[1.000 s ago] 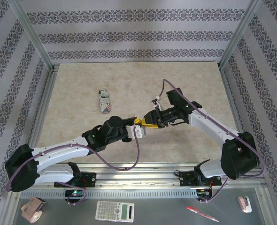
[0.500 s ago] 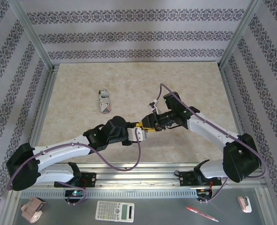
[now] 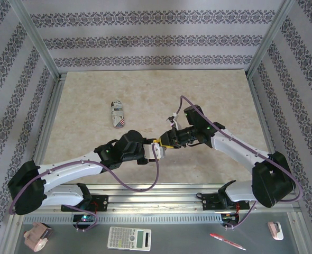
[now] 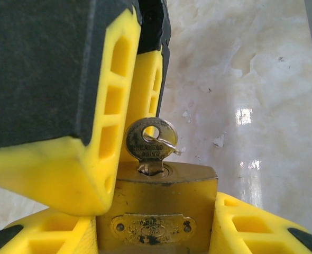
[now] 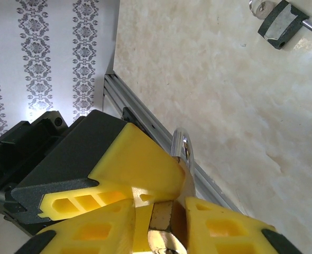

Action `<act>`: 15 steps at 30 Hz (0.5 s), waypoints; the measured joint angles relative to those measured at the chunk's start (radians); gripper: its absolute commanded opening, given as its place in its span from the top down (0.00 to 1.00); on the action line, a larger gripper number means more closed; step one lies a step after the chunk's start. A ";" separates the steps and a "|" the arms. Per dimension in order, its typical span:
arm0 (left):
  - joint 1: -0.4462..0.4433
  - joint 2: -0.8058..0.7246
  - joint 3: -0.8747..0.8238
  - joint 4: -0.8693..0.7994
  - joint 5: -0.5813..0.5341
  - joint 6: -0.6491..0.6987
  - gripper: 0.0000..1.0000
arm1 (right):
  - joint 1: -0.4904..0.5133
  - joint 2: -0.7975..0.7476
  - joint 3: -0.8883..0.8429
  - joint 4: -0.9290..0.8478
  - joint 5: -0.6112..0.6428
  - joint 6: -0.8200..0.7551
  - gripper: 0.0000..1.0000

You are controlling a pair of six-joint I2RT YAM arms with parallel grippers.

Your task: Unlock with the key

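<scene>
Sitting in the keyhole of the brass padlock [image 4: 161, 196], the key [image 4: 149, 143] shows just its round head, with a thin wire ring looped through it. The left gripper [image 4: 156, 230] is clamped on the padlock body, one yellow finger on each side. It holds the lock over the table [image 3: 145, 90] near the front edge, with the keyhole turned toward the other arm. The right gripper [image 5: 161, 235] has its fingers set close on either side of the key's head; whether they actually pinch it cannot be told from these views.

The job looks roughly at its midpoint. The lock is picked up and the key is inserted, while the turn and the release of the shackle [image 5: 181, 145] apparently remain. Whether the shackle is latched is hidden behind the fingers.

A second, small dark-grey padlock [image 5: 280, 24] lies apart on the table, and a small patterned packet [image 3: 117, 114] lies well off to the left. The tabletop is pale, glossy and marble-patterned. Striped floral wallpaper lines three walls inside a metal frame. A calculator [image 3: 128, 237] and a red pen [image 3: 227, 241] sit on the grey ledge in front of the arm bases.
</scene>
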 measured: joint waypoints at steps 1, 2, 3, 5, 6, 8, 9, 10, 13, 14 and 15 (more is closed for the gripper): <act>0.000 0.000 0.000 -0.001 0.001 0.000 1.00 | 0.002 0.000 -0.002 0.002 0.002 0.000 0.66; 0.000 0.000 0.000 -0.003 0.001 0.000 1.00 | 0.004 0.000 -0.006 0.006 0.003 0.000 0.65; 0.000 0.000 0.000 -0.004 0.002 0.000 1.00 | 0.005 0.000 -0.008 0.010 0.003 0.001 0.65; 0.000 0.000 0.000 -0.011 0.005 0.000 1.00 | 0.011 -0.002 -0.014 0.018 0.008 0.001 0.65; 0.000 0.000 0.000 -0.013 0.006 0.000 1.00 | 0.014 -0.004 -0.017 0.021 0.010 0.001 0.66; 0.000 0.000 0.000 -0.015 0.010 0.000 1.00 | 0.016 -0.011 -0.027 0.030 0.016 0.002 0.66; 0.000 0.000 0.000 -0.015 0.013 0.000 1.00 | 0.016 -0.015 -0.030 0.033 0.016 0.003 0.68; 0.000 0.001 0.000 -0.015 0.016 0.000 1.00 | 0.017 -0.019 -0.034 0.036 0.019 0.003 0.71; 0.000 0.004 0.000 -0.016 0.023 -0.004 1.00 | 0.017 -0.026 -0.045 0.040 0.023 0.000 0.73; 0.000 0.006 0.000 -0.017 0.026 -0.005 1.00 | 0.017 -0.028 -0.051 0.045 0.024 0.000 0.76; 0.000 0.008 0.000 -0.020 0.027 -0.008 1.00 | 0.017 -0.031 -0.058 0.051 0.026 0.000 0.80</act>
